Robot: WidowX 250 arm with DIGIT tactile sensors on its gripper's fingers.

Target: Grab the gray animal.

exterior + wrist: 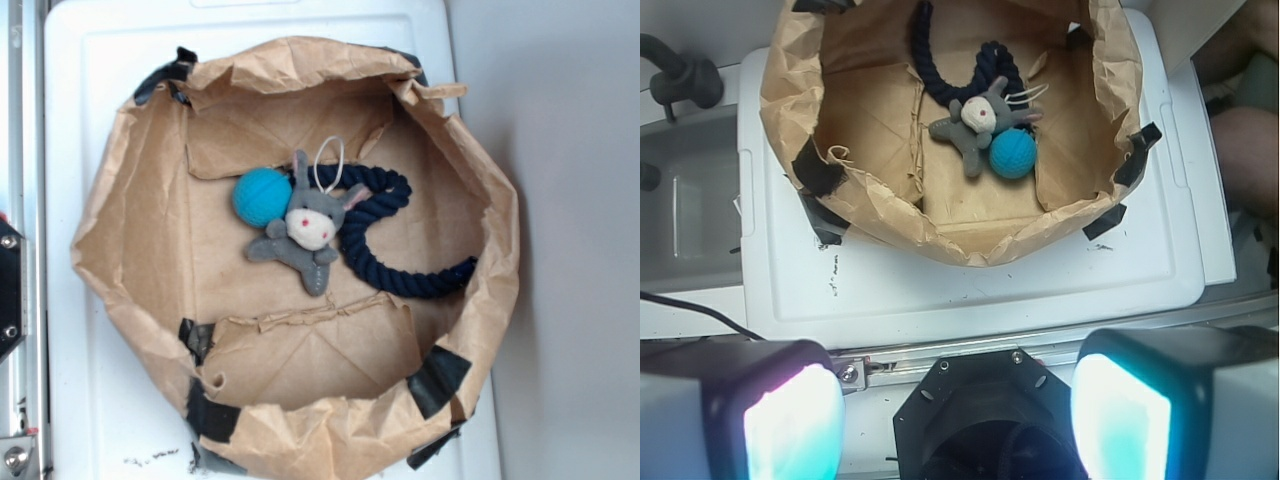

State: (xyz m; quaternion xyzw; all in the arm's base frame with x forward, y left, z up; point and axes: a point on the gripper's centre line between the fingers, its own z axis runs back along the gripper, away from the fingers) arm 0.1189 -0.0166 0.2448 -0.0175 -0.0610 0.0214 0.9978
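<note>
The gray animal point(305, 228) is a small plush with long ears, a cream face with red dots and a white string loop. It lies on the floor of a brown paper bag point(130, 220), touching a teal ball point(261, 196) and resting against a navy rope point(395, 250). In the wrist view the gray animal point(975, 123) shows far off near the top, with the ball point(1013, 154) beside it. My gripper point(958, 420) is open, its two glowing pads wide apart at the bottom, nothing between them. It hangs well outside the bag and is not in the exterior view.
The bag's crumpled walls point(940, 235) stand up all round the toys, patched with black tape point(437, 378). It sits on a white lid point(1040, 280). A black mount point(990, 420) and a metal rail point(940, 360) lie below the gripper.
</note>
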